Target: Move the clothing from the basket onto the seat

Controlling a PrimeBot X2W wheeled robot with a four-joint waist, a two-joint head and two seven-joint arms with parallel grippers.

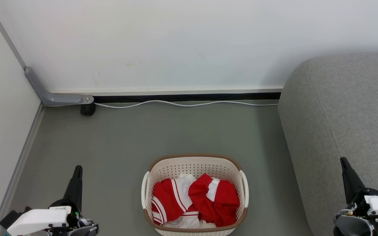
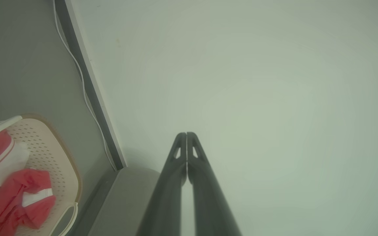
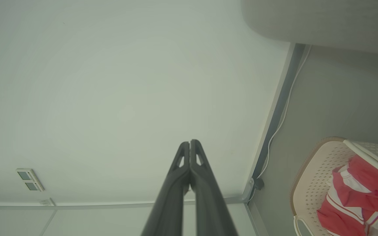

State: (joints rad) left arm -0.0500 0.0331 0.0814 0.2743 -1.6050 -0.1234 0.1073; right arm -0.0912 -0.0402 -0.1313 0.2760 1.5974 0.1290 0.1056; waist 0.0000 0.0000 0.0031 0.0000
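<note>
A white cable (image 1: 182,104) lies on the grey floor (image 1: 143,134) along the wall (image 1: 176,42).

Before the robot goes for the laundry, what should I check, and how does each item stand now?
1. All clothing in the basket: ok, both red pieces lie inside.
2. Basket upright on the floor: ok.
3. The left gripper open to grasp: not ok, shut, empty.
4. The right gripper open to grasp: not ok, shut, empty.
5. The seat ready to receive: ok, visible part bare.
6. The cable away from basket: ok, runs along the wall.
</note>
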